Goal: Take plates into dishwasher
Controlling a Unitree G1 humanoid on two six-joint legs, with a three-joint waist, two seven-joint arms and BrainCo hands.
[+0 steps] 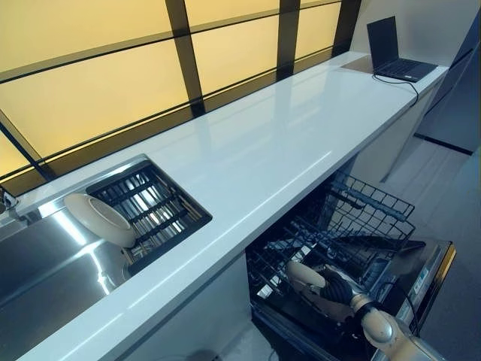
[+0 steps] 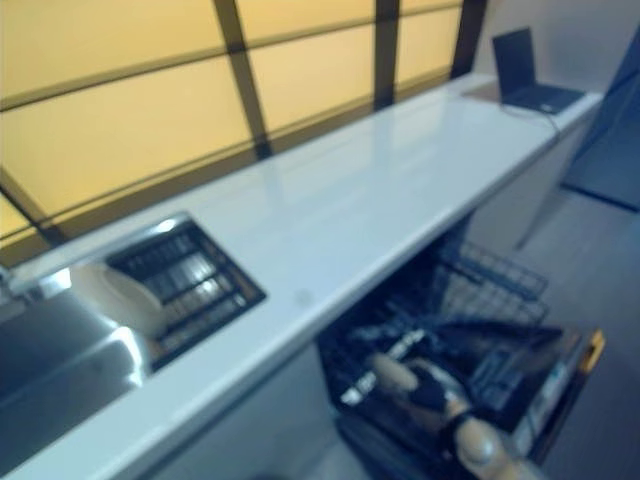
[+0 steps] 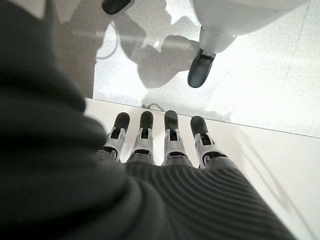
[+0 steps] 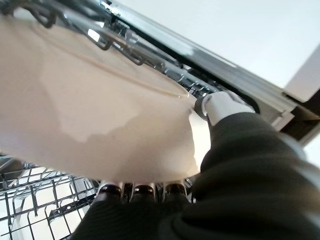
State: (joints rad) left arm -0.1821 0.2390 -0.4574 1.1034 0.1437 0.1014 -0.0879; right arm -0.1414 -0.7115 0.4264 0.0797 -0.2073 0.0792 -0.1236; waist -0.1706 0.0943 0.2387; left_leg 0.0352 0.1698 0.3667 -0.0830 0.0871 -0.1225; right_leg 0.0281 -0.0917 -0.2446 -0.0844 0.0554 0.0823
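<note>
My right hand (image 1: 336,289) is down inside the open dishwasher, shut on a cream plate (image 1: 302,274). In the right wrist view the plate (image 4: 90,110) fills most of the picture, pinched between the thumb (image 4: 220,107) and the fingers beneath it, above the black wire rack (image 4: 35,210). The lower rack (image 1: 361,218) is pulled out over the open door. A second cream plate (image 1: 99,219) leans on edge in the drying rack (image 1: 161,207) set into the counter. My left hand (image 3: 172,142) hangs over the floor, open with fingers straight, holding nothing.
A long white countertop (image 1: 285,128) runs along the window. A steel sink (image 1: 37,271) lies at its near left end, and a laptop (image 1: 394,53) with a cable sits at the far end. The dishwasher door (image 1: 432,263) juts into the floor space.
</note>
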